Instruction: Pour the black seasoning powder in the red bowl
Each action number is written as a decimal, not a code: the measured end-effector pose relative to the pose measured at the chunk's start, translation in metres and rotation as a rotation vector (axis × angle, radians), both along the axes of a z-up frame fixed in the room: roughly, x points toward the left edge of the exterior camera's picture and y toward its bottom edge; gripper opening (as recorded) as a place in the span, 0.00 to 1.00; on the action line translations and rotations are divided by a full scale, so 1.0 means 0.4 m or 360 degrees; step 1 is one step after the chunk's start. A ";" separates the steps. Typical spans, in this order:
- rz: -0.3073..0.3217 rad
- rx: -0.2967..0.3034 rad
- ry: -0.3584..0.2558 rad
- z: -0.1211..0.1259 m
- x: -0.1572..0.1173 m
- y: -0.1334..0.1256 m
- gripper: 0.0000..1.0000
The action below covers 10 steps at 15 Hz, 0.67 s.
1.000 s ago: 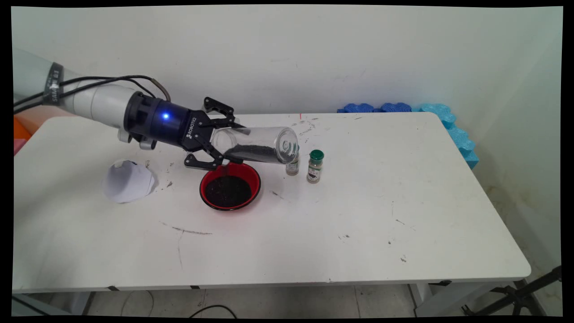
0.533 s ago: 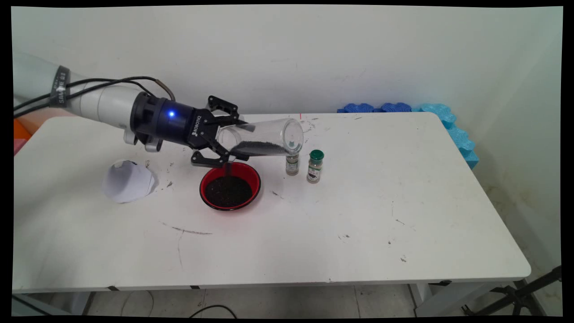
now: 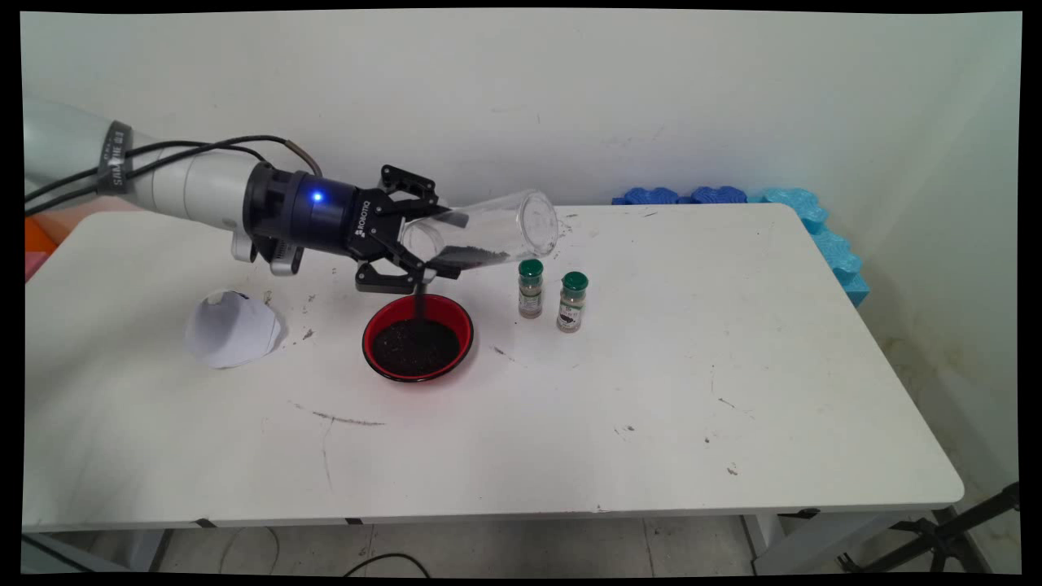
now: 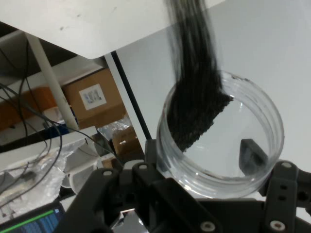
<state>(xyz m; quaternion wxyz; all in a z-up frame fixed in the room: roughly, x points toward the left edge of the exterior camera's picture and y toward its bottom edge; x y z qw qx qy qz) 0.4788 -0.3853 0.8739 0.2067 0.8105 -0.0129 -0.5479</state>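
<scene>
My gripper (image 3: 444,244) is shut on a clear glass jar (image 3: 496,232) that lies tilted above the table, its base raised to the right and its mouth down at the gripper's end. Dark grains (image 3: 468,256) lie along the jar's lower side, and a thin stream of them (image 3: 419,303) falls into the red bowl (image 3: 456,313) just below, which holds a dark heap. In the hand view the jar (image 4: 252,111) sits between the fingers of the gripper (image 4: 201,158), one pad (image 4: 252,156) shows through the glass, and the grains (image 4: 194,97) stream out.
Two small spice jars with green lids (image 3: 531,289) (image 3: 572,302) stand just right of the bowl, under the jar's raised base. A white paper cone (image 3: 232,330) lies left of the bowl. Blue foam pieces (image 3: 733,195) line the table's far right edge.
The gripper has risen and shifted slightly right, tipping the jar's base higher. Fewer grains remain in the jar as they run into the bowl. The left spice jar is now uncovered.
</scene>
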 end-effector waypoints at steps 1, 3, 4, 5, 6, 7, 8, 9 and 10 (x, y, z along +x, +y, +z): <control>0.0011 0.0007 0.0014 0.000 0.000 -0.002 0.00; 0.0030 0.0022 0.0036 0.001 -0.001 -0.004 0.00; 0.0039 0.0032 0.0047 0.001 -0.001 -0.004 0.00; 0.0049 0.0041 0.0060 0.001 -0.002 -0.005 0.00; 0.0058 0.0050 0.0073 0.002 -0.002 -0.004 0.00; 0.0065 0.0057 0.0082 0.003 -0.003 -0.004 0.00; 0.0074 0.0066 0.0093 0.004 -0.005 -0.004 0.00; 0.0082 0.0074 0.0105 0.004 -0.006 -0.004 0.00; 0.0091 0.0083 0.0115 0.005 -0.007 -0.004 0.00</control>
